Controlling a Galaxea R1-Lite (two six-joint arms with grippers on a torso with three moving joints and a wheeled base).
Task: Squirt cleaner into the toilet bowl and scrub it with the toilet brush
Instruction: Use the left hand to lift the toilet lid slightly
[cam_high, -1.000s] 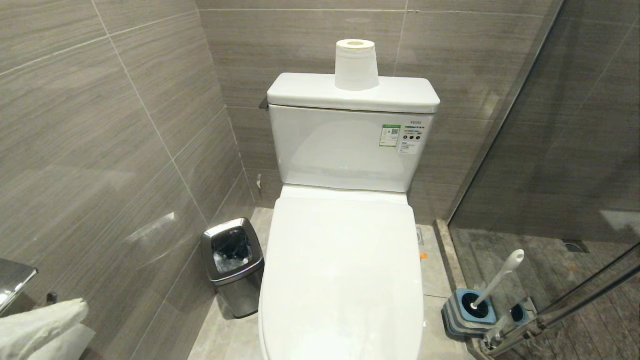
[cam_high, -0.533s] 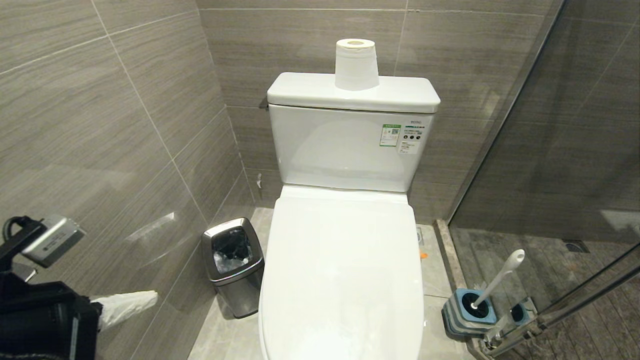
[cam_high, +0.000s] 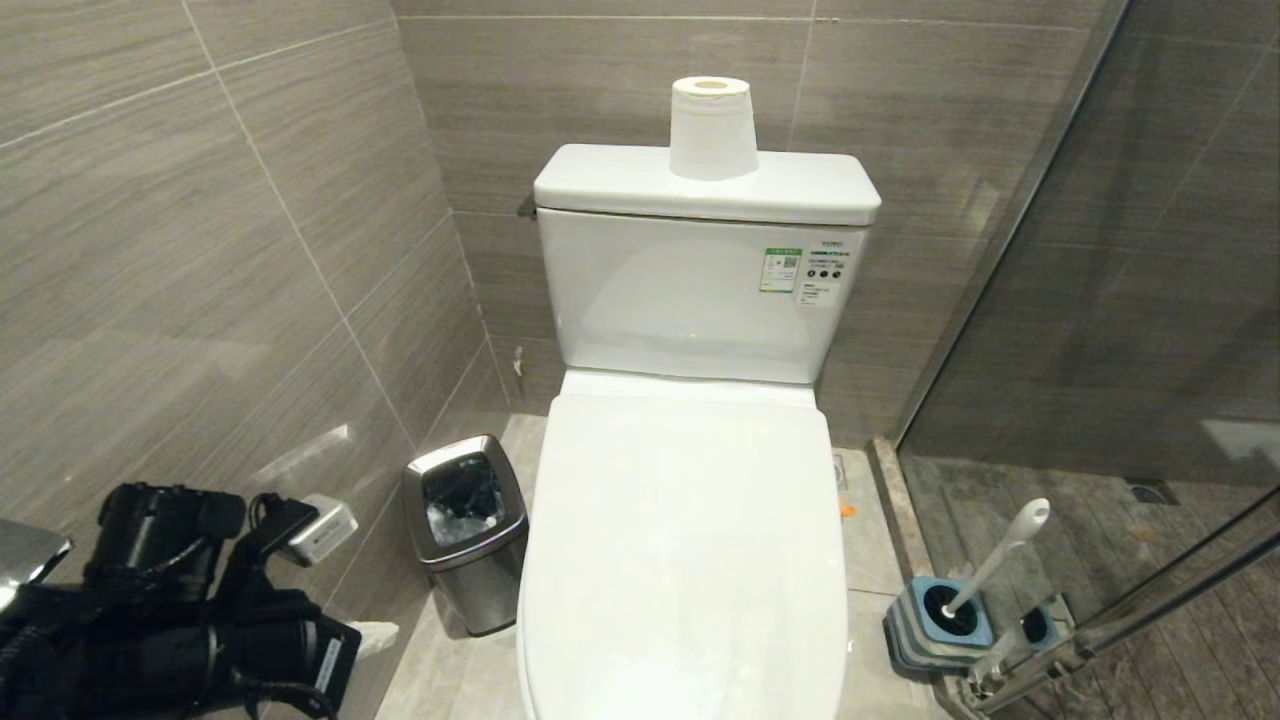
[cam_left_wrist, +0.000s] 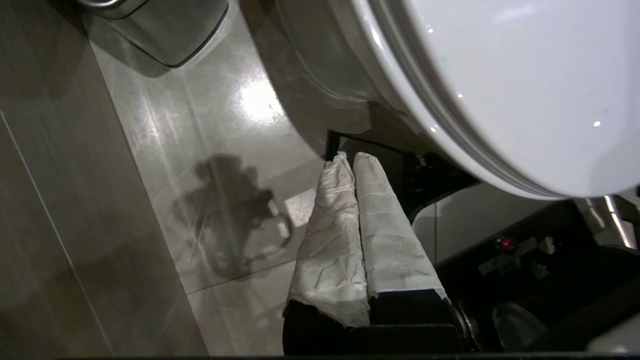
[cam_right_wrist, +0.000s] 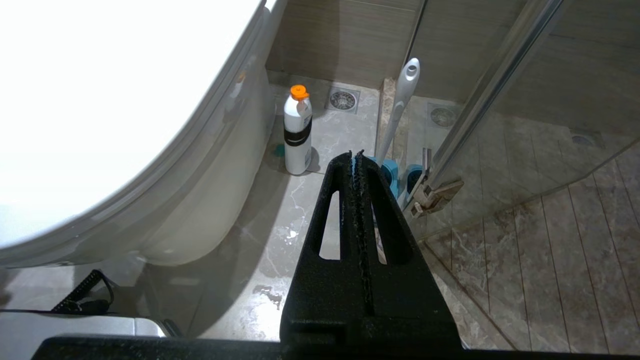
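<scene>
The white toilet stands ahead with its lid (cam_high: 685, 540) shut, so the toilet bowl is hidden beneath it. The toilet brush (cam_high: 1000, 555) leans in its blue-grey holder (cam_high: 935, 625) on the floor to the right; its white handle (cam_right_wrist: 400, 105) also shows in the right wrist view. A white bottle of cleaner liquid with an orange cap (cam_right_wrist: 298, 132) stands by the toilet's base. My left gripper (cam_left_wrist: 348, 157), its fingers wrapped in white, is shut and empty, low beside the lid's left edge. My right gripper (cam_right_wrist: 355, 154) is shut, parked low near the holder.
A small steel bin (cam_high: 465, 530) stands left of the toilet against the tiled wall. A paper roll (cam_high: 712, 128) sits on the tank. A glass shower door (cam_high: 1100, 300) with a metal hinge (cam_right_wrist: 435, 192) closes off the right side. A floor drain (cam_right_wrist: 342, 100) lies behind the bottle.
My left arm has swung into the head view at lower left. Its white-wrapped fingers have moved lower and tipped down towards the floor near the bin. The right arm has kept still.
</scene>
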